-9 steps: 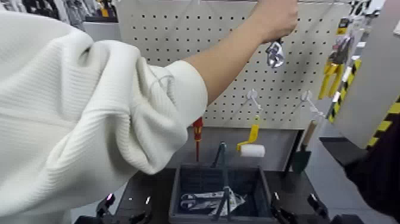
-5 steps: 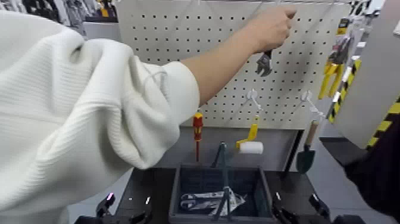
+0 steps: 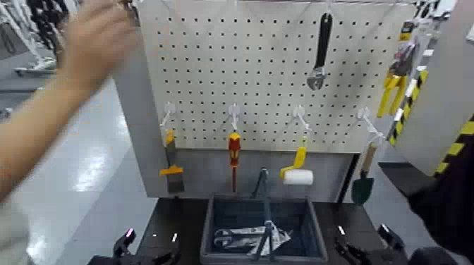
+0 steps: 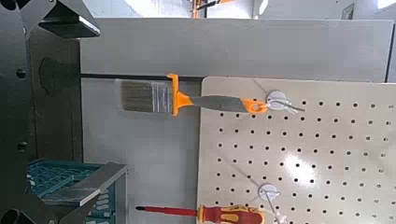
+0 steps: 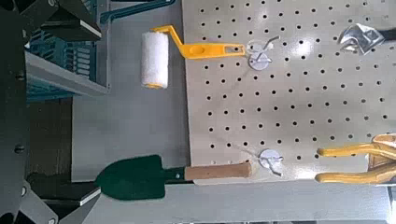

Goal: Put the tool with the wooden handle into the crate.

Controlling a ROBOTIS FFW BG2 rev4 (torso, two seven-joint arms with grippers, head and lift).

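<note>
The person's hand (image 3: 102, 39), which reaches across to the upper right of the pegboard (image 3: 268, 77) in the earlier frames, is now at the far left of the head view, blurred. The white sleeve no longer covers the board's left part, so the paintbrush (image 3: 173, 165) with orange on its handle now shows, hanging from the left lower hook. The adjustable wrench (image 3: 321, 53), at the hand before, now hangs free of it, its metal head down. The red-and-yellow screwdriver (image 3: 234, 158) is now seen whole, and the paint roller (image 3: 298, 173) hangs beside it much as before. The trowel (image 3: 362, 183) stays on the right lower hook, wooden handle up and dark green blade down, outside the crate (image 3: 264, 229) and to its right. The crate sits in the same spot with its arched handle upright and a metal tool (image 3: 229, 238) inside. The right gripper (image 3: 362, 234), at the crate's right, has shifted slightly outward since the earlier frames; its fingers stand wide apart with nothing between them. The left gripper (image 3: 152, 240) keeps its place at the crate's left, also spread and empty.
</note>
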